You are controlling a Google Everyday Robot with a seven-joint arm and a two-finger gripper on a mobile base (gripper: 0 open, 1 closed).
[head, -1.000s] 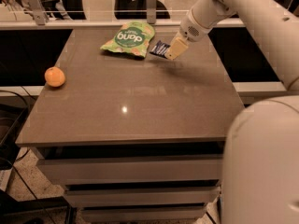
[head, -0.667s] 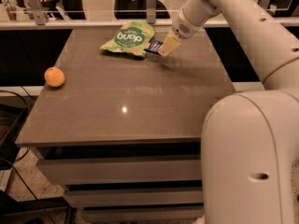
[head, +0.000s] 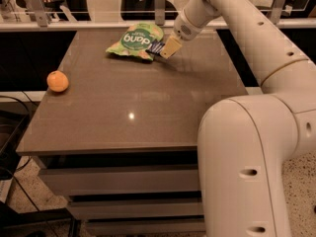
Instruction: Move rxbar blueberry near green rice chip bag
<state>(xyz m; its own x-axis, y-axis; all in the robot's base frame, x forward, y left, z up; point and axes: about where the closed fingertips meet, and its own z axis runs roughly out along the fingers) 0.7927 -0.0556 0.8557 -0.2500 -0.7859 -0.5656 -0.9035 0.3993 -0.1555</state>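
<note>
The green rice chip bag (head: 135, 39) lies flat at the back of the brown table (head: 133, 107), logo up. The dark blue rxbar blueberry (head: 156, 48) is right at the bag's right edge, being released by my gripper (head: 165, 50). The gripper reaches in from the upper right, its tan fingers (head: 171, 47) opening around the bar just above the tabletop. Part of the bar is hidden by the fingers.
A round orange fruit (head: 58, 81) sits near the table's left edge. A rail with metal posts (head: 159, 4) runs behind the table. My white arm and base (head: 247, 152) fill the right foreground. Drawers (head: 118, 181) are below the tabletop.
The gripper has carried the rxbar leftward, closer to the green bag's right edge. The bag and the orange have not moved.
</note>
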